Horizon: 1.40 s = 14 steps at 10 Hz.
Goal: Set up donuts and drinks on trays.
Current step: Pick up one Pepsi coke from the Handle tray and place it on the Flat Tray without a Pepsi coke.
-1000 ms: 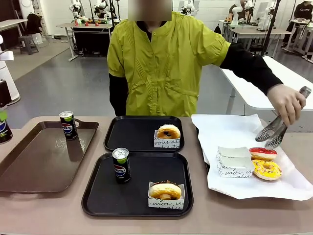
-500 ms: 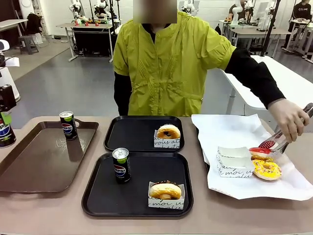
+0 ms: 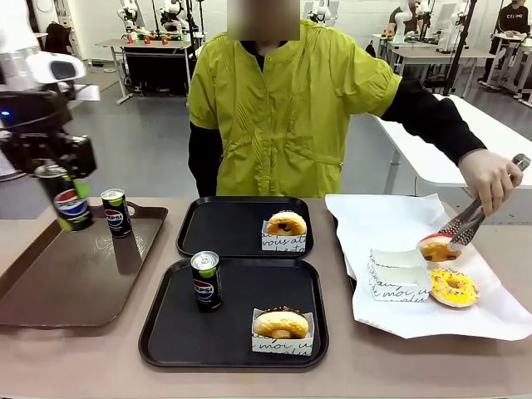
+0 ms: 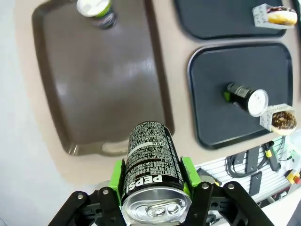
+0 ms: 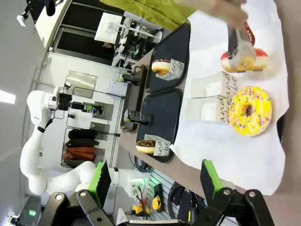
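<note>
Left pincer: clamped by its green pads on a Pepsi can, which hangs upright below it in the air over the right-hand part of the glossy brown tray. A second can stands on that tray just beside it. Right pincer: jaws apart, nothing between them, poised short of the near edge of the white paper sheet. Near black tray: one can and one chocolate donut in its paper holder, so it looks complete. Far black tray: one donut at its right side, no drink, left half bare. That bare half appears to be your target. It lies to the robot's right of the held can, past the brown tray's right rim, and your left arm is much the nearer one. Keep the can's long axis vertical as you cross. Person's hand: holds tongs gripping a red-iced donut above the sheet, beside a yellow donut, well apart from your path.
</note>
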Motion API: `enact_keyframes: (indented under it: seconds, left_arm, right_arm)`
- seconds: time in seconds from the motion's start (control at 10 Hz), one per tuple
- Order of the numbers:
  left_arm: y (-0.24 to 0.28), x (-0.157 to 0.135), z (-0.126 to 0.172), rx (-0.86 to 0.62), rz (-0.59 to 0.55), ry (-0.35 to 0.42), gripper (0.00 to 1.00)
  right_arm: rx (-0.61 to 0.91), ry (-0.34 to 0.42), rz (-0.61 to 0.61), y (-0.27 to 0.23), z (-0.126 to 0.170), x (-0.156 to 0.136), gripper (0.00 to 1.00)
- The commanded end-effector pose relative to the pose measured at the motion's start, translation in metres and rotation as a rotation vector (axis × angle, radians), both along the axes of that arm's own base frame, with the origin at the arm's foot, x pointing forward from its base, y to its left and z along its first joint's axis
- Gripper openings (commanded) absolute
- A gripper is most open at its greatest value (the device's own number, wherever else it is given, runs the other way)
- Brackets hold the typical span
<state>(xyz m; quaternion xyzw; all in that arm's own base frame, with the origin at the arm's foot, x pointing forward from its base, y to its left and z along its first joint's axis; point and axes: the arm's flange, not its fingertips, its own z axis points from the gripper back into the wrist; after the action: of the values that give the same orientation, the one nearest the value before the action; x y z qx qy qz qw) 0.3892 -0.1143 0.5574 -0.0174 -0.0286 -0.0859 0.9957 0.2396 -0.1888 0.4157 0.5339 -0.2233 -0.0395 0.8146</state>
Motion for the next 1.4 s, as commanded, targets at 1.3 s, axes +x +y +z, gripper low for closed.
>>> enact_keyframes:
  seconds: [1.3]
  left_arm:
    - [0.069, -0.071, 0.026, -0.048, -0.137, 0.175, 0.59]
  right_arm:
    - [0.009, -0.008, 0.002, -0.001, 0.0, 0.0, 1.0]
